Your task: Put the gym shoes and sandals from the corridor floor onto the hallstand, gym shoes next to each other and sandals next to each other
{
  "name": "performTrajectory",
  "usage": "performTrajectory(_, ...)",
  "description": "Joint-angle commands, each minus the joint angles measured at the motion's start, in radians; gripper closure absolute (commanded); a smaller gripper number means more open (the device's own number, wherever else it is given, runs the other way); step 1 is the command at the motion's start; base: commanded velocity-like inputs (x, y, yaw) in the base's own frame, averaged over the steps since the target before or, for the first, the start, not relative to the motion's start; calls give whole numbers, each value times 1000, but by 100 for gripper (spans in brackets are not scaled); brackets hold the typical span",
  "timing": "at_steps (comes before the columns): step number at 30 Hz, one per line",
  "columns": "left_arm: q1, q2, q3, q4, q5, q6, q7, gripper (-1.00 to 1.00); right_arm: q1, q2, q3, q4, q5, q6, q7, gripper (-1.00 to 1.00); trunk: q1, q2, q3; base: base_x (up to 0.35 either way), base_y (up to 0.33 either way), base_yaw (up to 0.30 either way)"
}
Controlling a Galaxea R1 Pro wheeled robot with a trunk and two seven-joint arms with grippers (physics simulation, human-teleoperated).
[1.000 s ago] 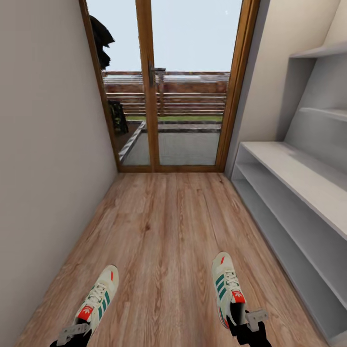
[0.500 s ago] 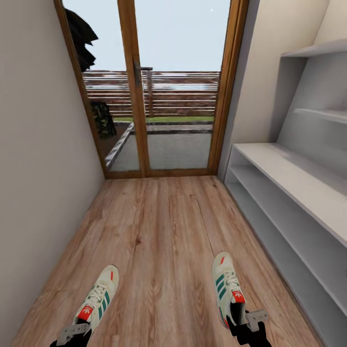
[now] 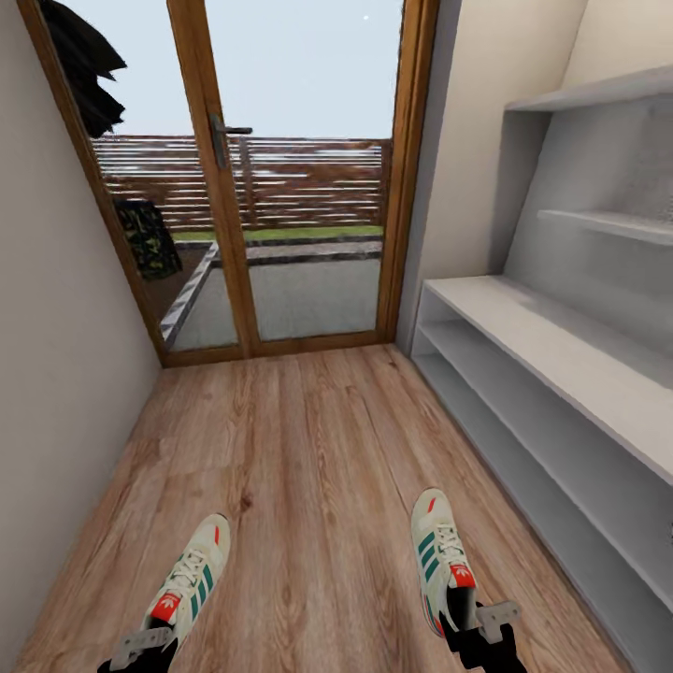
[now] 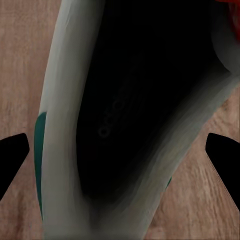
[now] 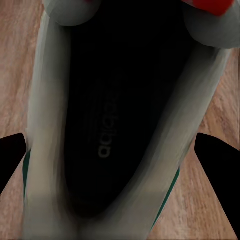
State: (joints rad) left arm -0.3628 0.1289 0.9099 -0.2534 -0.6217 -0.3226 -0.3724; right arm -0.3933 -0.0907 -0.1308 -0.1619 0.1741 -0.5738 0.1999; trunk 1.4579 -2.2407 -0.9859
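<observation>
head looks down corridor; grippers hold gym shoes (image 3: pixel 443 559).

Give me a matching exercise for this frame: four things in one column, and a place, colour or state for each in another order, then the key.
Things:
1. left gripper
2. right gripper
3. hallstand
4. glass door

Descriptions:
A. wood-framed, at the corridor's far end
B. pale grey-white, along the right wall, shelves bare
C. at the heel of the gym shoe nearer the left wall
D. at the heel of the gym shoe nearer the hallstand

Pairs: 1-C, 2-D, 3-B, 4-A
</observation>
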Motion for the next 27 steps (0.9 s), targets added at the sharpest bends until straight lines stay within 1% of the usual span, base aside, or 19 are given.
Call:
performTrajectory(1, -1, 0, 9, 0, -7, -4, -5, 100, -1, 0, -9, 1, 8, -3, 4, 100, 0, 0, -1, 252, 234, -262)
performTrajectory(17, -1, -1, 9, 0, -8, -4, -5, 100, -1, 0, -9, 1, 8, -3, 4, 100, 0, 0, -1, 182, 281, -262)
performTrajectory(27, -1, 0, 9, 0, -8, -5, -5, 100, -1, 0, -9, 1, 8, -3, 4, 100, 0, 0, -1, 250, 247, -262)
